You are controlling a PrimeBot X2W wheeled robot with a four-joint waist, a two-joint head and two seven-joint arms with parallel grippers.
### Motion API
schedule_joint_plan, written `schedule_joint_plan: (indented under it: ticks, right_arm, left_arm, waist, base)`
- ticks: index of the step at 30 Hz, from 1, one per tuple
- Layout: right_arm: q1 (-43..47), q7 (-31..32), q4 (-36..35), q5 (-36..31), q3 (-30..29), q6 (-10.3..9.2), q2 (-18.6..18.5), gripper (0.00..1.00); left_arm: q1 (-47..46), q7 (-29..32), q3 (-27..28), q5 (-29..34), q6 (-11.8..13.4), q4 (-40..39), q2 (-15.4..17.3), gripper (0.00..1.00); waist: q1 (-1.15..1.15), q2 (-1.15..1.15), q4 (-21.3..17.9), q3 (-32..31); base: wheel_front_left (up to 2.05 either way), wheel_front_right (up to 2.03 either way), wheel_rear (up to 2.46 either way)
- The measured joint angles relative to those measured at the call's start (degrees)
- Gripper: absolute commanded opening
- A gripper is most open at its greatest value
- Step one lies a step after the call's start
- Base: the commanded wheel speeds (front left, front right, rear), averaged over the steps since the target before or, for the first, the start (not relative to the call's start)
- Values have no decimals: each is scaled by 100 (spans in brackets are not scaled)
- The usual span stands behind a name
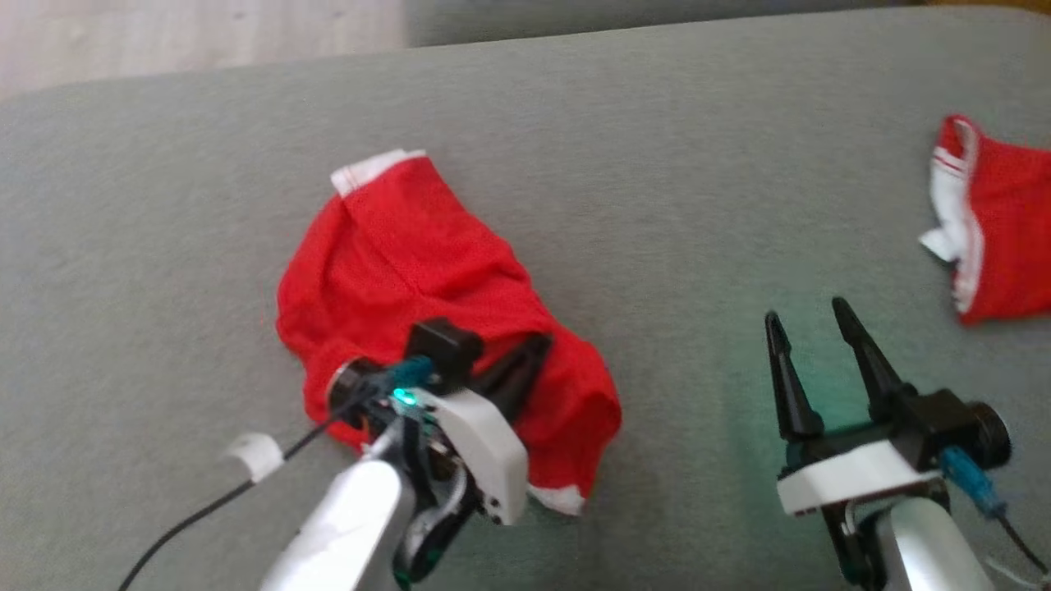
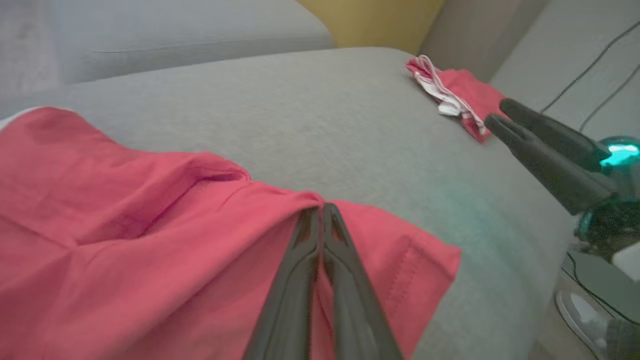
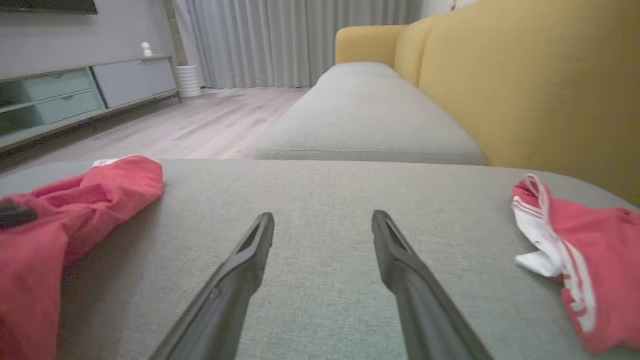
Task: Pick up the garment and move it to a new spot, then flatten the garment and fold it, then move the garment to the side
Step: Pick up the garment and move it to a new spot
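A crumpled red garment (image 1: 410, 271) with white trim lies on the grey sofa cushion (image 1: 657, 205) left of centre. My left gripper (image 1: 530, 349) is pulling its near part along, shut on a pinched fold of the red garment (image 2: 150, 235); the left wrist view shows the two fingers (image 2: 300, 280) pressed together with cloth bunched at their tips (image 2: 320, 206). My right gripper (image 1: 809, 316) hovers open over bare cushion to the right, nothing between its fingers (image 3: 240, 270). The red garment (image 3: 75, 205) shows at the left of the right wrist view.
A second red and white garment (image 1: 993, 230) lies at the cushion's far right edge. Behind it rises a yellow sofa back (image 3: 525, 85). Another grey seat cushion (image 3: 370, 115), wooden floor (image 3: 200, 120) and a low cabinet (image 3: 75, 95) lie beyond. A black cable (image 1: 205, 509) trails from my left arm.
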Motion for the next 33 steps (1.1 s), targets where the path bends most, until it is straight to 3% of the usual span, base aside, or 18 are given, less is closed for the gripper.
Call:
schedule_joint_plan:
  ticks: [8, 12, 13, 14, 15, 26, 33]
  right_arm:
    - [-295, -1, -75, 102, 171, 0, 60, 100]
    - [-306, -1, -79, 104, 216, 0, 92, 100]
    - [-316, -1, -80, 119, 219, 0, 98, 100]
    - [-330, -1, -80, 136, 212, 0, 107, 100]
    - [-349, -1, -79, 135, 209, 0, 111, 100]
    - [-369, -1, -234, 44, -2, 0, 149, 100]
    - [-81, -1, -299, -96, -277, 0, 148, 100]
  left_arm:
    - [-294, 397, -723, 37, 18, -143, -136, 0]
    - [-783, 116, -789, 175, 280, 238, -202, 0]
    - [-893, -11, -795, 209, 346, 349, -213, 25]
    - [-982, -152, -809, 207, 394, 466, -229, 93]
    - [-1038, -296, -849, 209, 426, 575, -240, 100]
    - [-969, -1683, -1090, -82, 887, 965, -232, 100]
    - [127, -2587, -659, -55, 1473, 931, 303, 100]
  waist:
    - [1, 0, -832, 65]
    - [1, 0, -1161, 157]
    - [1, 0, -1222, 182]
    - [1, 0, -1274, 205]
    - [2, 0, -1317, 226]
    - [1, 0, -1135, 93]
    - [0, 0, -902, -205]
  base:
    - [0, 0, 0]
    - [0, 0, 0]
    - [0, 0, 0]
    - [0, 0, 0]
    - [0, 0, 0]
    - [0, 0, 0]
    - [0, 0, 0]
